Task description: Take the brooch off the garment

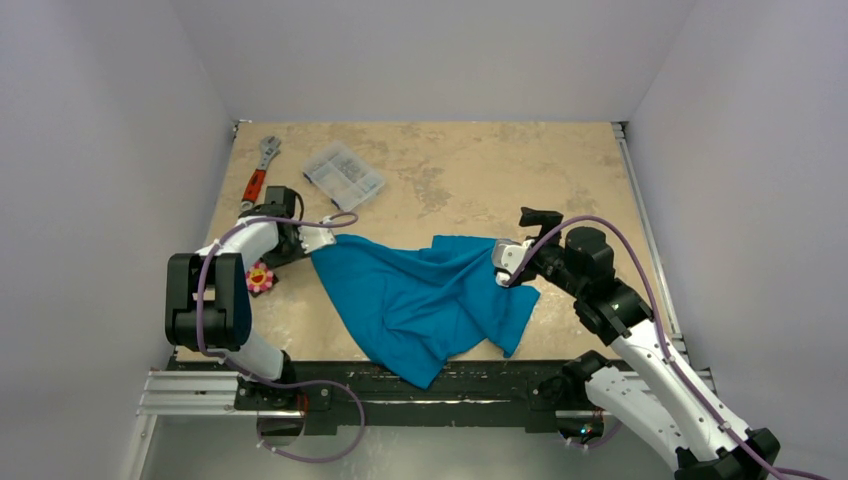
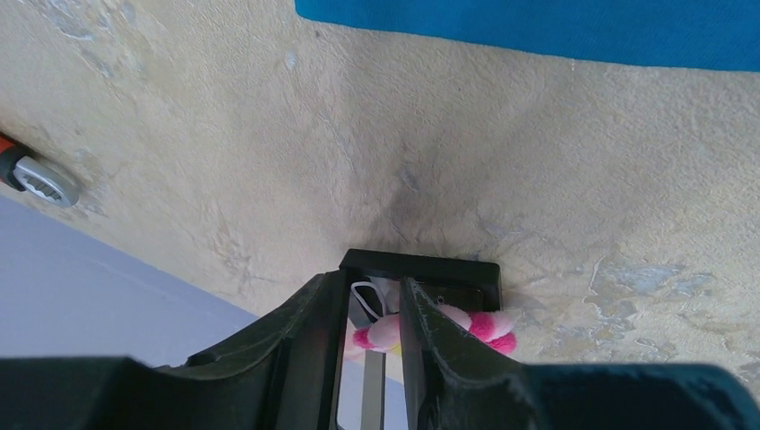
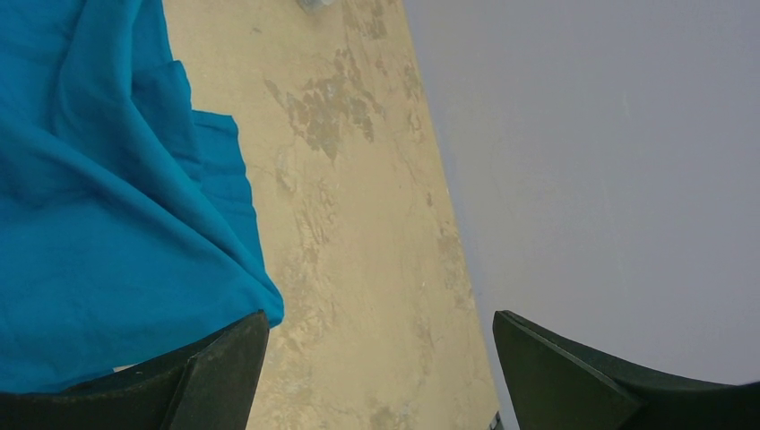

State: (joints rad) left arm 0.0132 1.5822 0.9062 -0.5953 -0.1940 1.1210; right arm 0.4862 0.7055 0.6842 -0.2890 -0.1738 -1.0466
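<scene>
Brooch (image 1: pixel 260 277) on table (image 1: pixel 450 180) | left tool (image 2: pixel 372 287) over it | right tool (image 3: pixel 380 318) spread

The left arm (image 1: pixel 205 295) is folded tight: its elbow juts out to the left near the base and the forearm runs away from the base towards the wrist. The left hand (image 2: pixel 372 288) points steeply down, its two dark fingers (image 2: pixel 300 331) close together with only a slim gap between them. Whether they pinch anything cannot be told. The right arm (image 1: pixel 640 345) stretches from its base out to the right, then up and leftward in a long slant, bent at the elbow. The right hand (image 3: pixel 381 322) is spread wide, its fingers far apart and holding nothing.
</scene>
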